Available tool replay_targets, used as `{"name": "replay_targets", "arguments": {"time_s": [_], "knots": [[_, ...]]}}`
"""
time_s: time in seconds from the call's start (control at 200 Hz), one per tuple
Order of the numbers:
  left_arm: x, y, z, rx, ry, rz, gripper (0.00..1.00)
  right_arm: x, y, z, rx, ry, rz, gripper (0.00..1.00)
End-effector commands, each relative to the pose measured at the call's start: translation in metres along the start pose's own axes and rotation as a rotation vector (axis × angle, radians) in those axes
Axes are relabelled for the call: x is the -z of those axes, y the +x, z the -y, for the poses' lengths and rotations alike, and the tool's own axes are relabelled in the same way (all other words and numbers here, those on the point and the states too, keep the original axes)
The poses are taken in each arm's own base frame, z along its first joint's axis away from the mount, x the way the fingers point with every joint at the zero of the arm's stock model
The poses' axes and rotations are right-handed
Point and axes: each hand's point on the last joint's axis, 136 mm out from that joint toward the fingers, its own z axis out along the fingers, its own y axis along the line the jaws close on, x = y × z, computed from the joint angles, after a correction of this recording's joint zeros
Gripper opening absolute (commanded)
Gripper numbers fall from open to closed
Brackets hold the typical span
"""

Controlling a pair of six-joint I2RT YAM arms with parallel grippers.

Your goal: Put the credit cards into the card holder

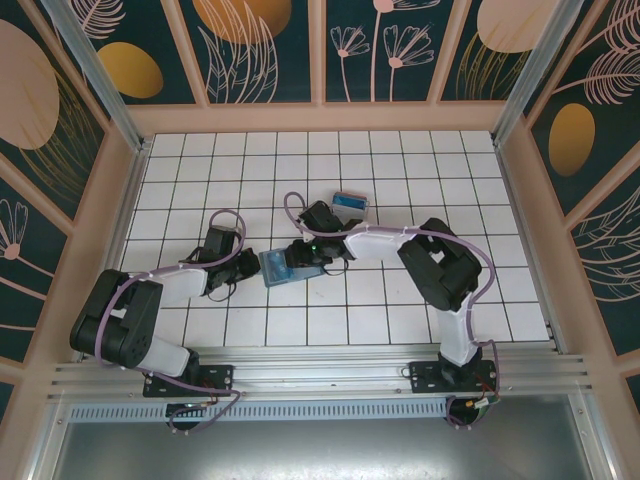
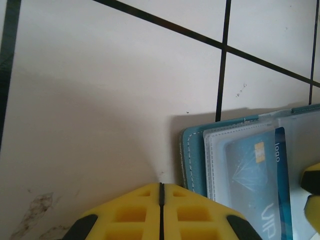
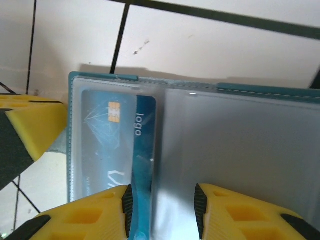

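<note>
Clearly — 1 credit card (image 3: 115, 145) sits inside 1 card holder (image 3: 240, 145).

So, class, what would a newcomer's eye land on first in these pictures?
The open teal card holder at mid-table, where both arms meet. A blue credit card with a gold chip shows through its clear sleeve, and the right gripper stands over it, yellow fingers apart.

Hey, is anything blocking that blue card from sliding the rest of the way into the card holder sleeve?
Nothing visible does. The blue card sits partly under a clear sleeve of the card holder, and the sleeve looks empty ahead of it. The left gripper sits beside the holder's edge.
</note>
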Motion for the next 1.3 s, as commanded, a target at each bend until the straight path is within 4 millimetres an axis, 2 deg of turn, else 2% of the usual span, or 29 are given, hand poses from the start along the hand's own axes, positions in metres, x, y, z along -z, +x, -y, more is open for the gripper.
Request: {"name": "replay_targets", "arguments": {"time_s": [0.0,0.185,0.265,0.325,0.39,0.47,0.576,0.696,0.811,0.931,1.001,1.056,1.116,1.291], "knots": [[0.002,0.014,-0.006,0.011,-0.019,-0.047,0.00,0.023,-0.006,0.013,0.010,0.043,0.024,0.42],[0.002,0.012,0.003,0.019,0.020,-0.048,0.00,0.031,-0.015,-0.022,0.054,-0.062,0.048,0.42],[0.007,0.009,0.011,0.015,0.048,-0.044,0.01,0.031,-0.016,-0.025,0.060,-0.063,0.049,0.41],[0.015,0.004,0.019,0.008,0.077,-0.021,0.08,0.033,-0.014,-0.020,0.062,-0.042,0.047,0.40],[0.027,-0.007,0.025,-0.005,0.074,0.020,0.25,0.037,-0.009,-0.016,0.059,-0.031,0.042,0.40],[0.042,-0.025,0.031,-0.033,0.047,0.077,0.35,0.043,0.002,-0.020,0.064,-0.071,0.028,0.38],[0.052,-0.051,0.040,-0.082,0.014,0.143,0.37,0.047,0.019,-0.020,0.060,-0.107,-0.002,0.37],[0.043,-0.070,0.048,-0.138,-0.020,0.125,0.35,0.048,0.035,-0.009,0.047,-0.087,-0.032,0.35],[0.021,-0.076,0.056,-0.174,-0.016,0.055,0.31,0.048,0.047,-0.002,0.021,-0.084,-0.042,0.33],[0.005,-0.071,0.063,-0.176,0.031,-0.004,0.28,0.043,0.055,0.006,-0.004,-0.073,-0.049,0.32],[-0.002,-0.064,0.059,-0.175,0.033,-0.035,0.27,0.039,0.057,0.010,-0.013,-0.066,-0.049,0.32],[-0.005,-0.056,0.050,-0.177,0.001,-0.063,0.26,0.036,0.055,0.012,-0.015,-0.061,-0.041,0.32],[-0.006,-0.045,0.040,-0.165,-0.018,-0.083,0.25,0.032,0.050,0.013,-0.010,-0.052,-0.026,0.32],[-0.008,-0.004,0.032,-0.119,0.051,-0.178,0.22,0.018,0.022,0.014,-0.001,-0.036,0.019,0.32]]}}
